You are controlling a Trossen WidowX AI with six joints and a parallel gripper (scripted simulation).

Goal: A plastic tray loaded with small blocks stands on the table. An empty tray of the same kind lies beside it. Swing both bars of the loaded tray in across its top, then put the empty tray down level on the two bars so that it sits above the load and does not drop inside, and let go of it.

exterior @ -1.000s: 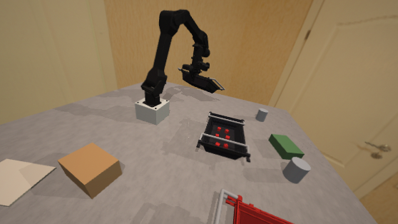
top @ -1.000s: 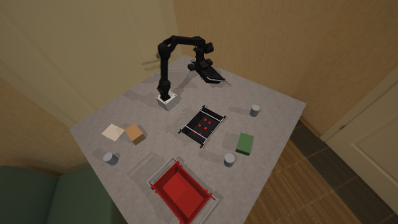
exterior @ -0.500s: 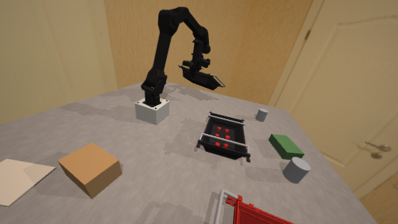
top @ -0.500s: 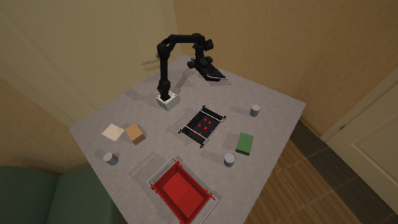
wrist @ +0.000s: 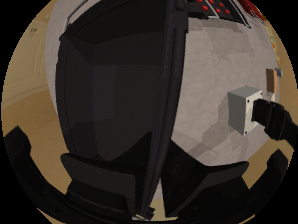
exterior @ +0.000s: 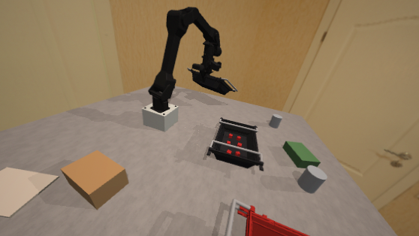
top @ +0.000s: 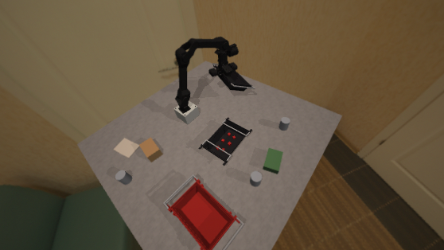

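The tool (exterior: 206,74) is clamped on the empty tray (exterior: 215,83), held tilted in the air beyond the loaded tray (exterior: 237,144), whose two bars (exterior: 236,148) lie across its top. Next it seems to need levelling, then lowering squarely onto the bars.

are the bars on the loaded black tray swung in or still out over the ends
Swung in. Both wire bars lie across the top of the loaded tray, above the red blocks, not beyond its ends.
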